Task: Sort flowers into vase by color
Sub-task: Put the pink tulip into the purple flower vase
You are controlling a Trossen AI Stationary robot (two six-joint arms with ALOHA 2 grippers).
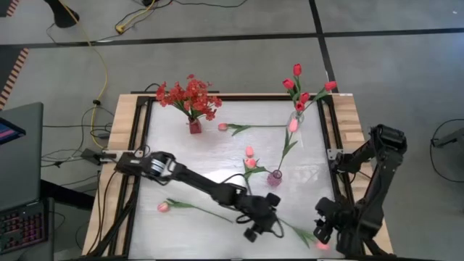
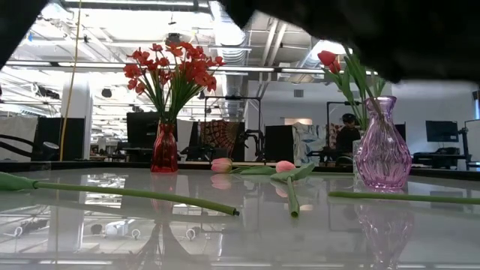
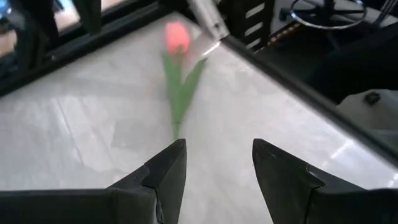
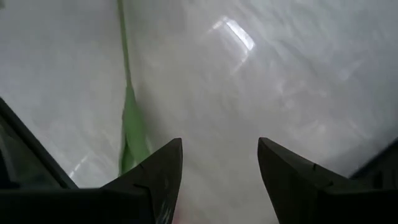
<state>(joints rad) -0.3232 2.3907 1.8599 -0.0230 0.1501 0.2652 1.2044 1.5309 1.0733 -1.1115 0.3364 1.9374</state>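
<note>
My left gripper (image 1: pixel 262 226) hovers open near the table's near edge. In its wrist view the fingers (image 3: pixel 217 163) stand just short of the stem end of a pink tulip (image 3: pixel 177 37) lying toward the near right corner (image 1: pixel 319 245). My right gripper (image 1: pixel 324 229) is open above that tulip's leafy stem (image 4: pixel 127 106). A second pink tulip (image 1: pixel 163 206) lies near left and a third (image 1: pixel 222 127) lies far back. A purple vase (image 1: pixel 275 177) holds pink tulips (image 1: pixel 250 158). Red tulips (image 1: pixel 297 85) stand in a clear vase (image 1: pixel 296 125), and red sprays (image 1: pixel 190 96) in a red vase (image 1: pixel 194 126).
The white table top has a dark frame and wooden rim (image 1: pixel 123 145) around it. The red and clear vases stand in the far half, the purple vase around the middle; in the low view the red vase (image 2: pixel 165 146) is on the left and the purple vase (image 2: pixel 382 146) on the right. The right arm is at the near right corner; the left arm reaches across to the near middle.
</note>
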